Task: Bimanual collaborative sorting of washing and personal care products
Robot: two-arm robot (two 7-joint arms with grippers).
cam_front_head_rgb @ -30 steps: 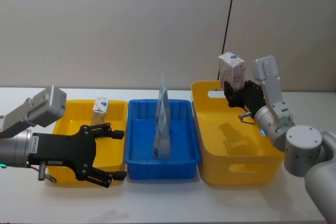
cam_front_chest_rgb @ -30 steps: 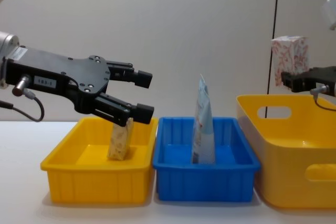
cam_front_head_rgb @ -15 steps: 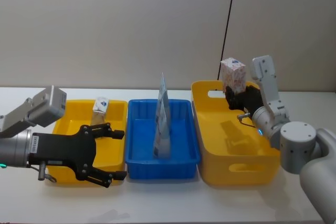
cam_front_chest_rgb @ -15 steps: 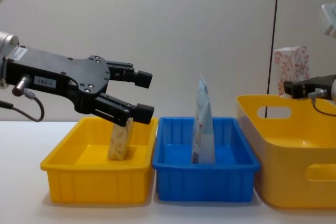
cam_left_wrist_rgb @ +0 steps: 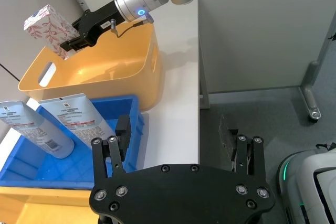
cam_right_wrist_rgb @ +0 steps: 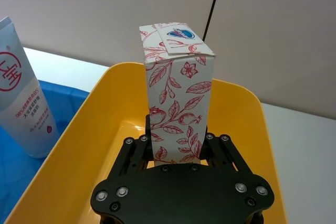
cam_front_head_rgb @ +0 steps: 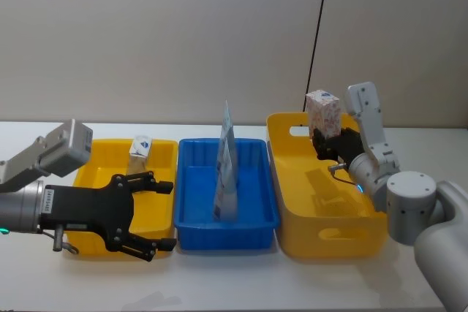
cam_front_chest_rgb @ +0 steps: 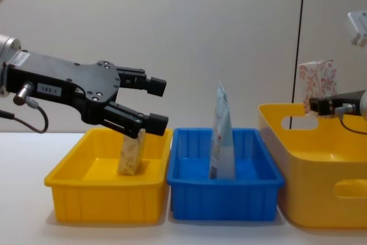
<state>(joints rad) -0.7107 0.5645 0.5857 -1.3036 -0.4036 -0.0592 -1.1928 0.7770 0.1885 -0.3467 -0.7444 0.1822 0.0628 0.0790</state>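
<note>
Bins stand three in a row on the white surface (cam_front_head_rgb: 219,283) before you: a shallow yellow plastic bin (cam_front_chest_rgb: 103,202) on your left, a blue plastic bin (cam_front_head_rgb: 227,235) in the middle and a taller yellow plastic bin with handle slots (cam_front_head_rgb: 329,235) on your right. Your right pincer (cam_front_head_rgb: 325,139) is pinching the white carton with red leaf pattern (cam_front_head_rgb: 323,111) by its lower part. The carton stands upright over the middle of the far end of the taller yellow bin, just beside the handle slot, and most of it rises above the rim. In the right wrist view its bottom end is hidden behind the fingers, so you cannot tell whether it touches the bin floor. Your left pincer (cam_front_head_rgb: 159,215) hangs over the near end of the shallow yellow bin, fingers spread wide and holding nothing. The smaller tan patterned carton (cam_front_head_rgb: 139,151) stands upright at the far end of that same bin, apart from the fingers. The pale blue standing tube (cam_front_head_rgb: 227,173) is upright in the blue bin, flat sealed end up. In the left wrist view a long white plastic tube (cam_left_wrist_rgb: 31,129) shows just beside it in the same blue bin.
</note>
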